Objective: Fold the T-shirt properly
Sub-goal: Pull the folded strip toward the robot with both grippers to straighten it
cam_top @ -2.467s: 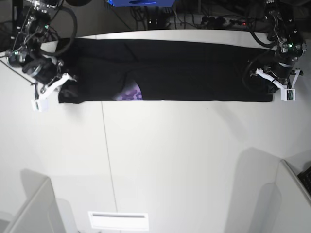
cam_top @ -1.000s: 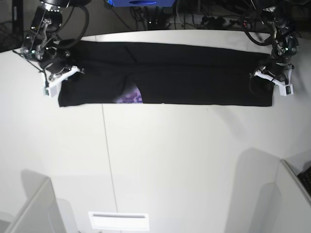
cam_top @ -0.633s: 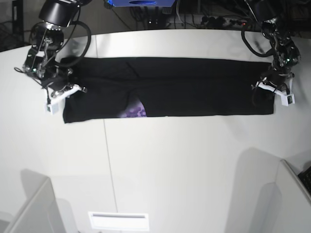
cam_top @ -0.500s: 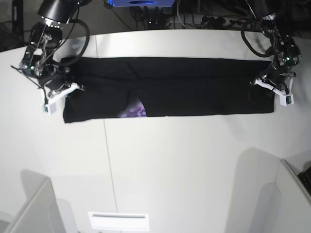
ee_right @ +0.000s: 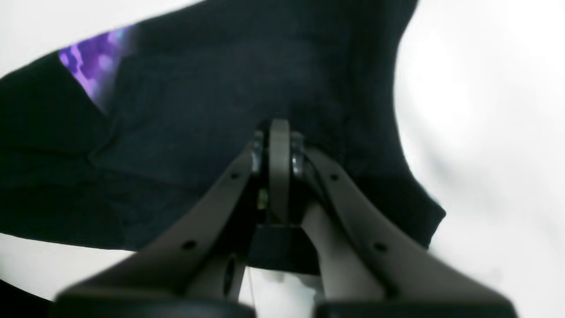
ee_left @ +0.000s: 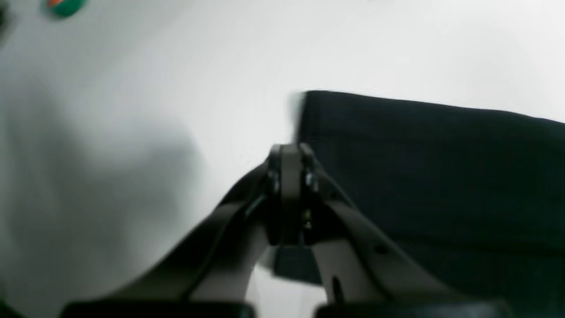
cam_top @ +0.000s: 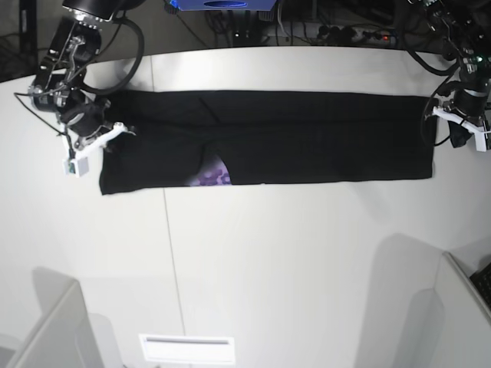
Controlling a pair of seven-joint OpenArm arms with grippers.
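Both gripper jaws pinched together, left gripper [ee_left: 287, 154] beside T-shirt [cam_top: 307, 138] edge, right gripper [ee_right: 278, 132] over its fabric on white surface [cam_top: 291, 261].

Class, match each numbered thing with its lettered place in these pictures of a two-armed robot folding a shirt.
Things:
1. black fabric T-shirt
2. purple printed graphic
3. left gripper
4. right gripper

Places:
A. peeking out at the long band's near edge
B. by the band's end on the base view's right
C. laid as a long band across the far part of the white table
D. at the band's end on the base view's left

Pairs: 1-C, 2-A, 3-B, 4-D
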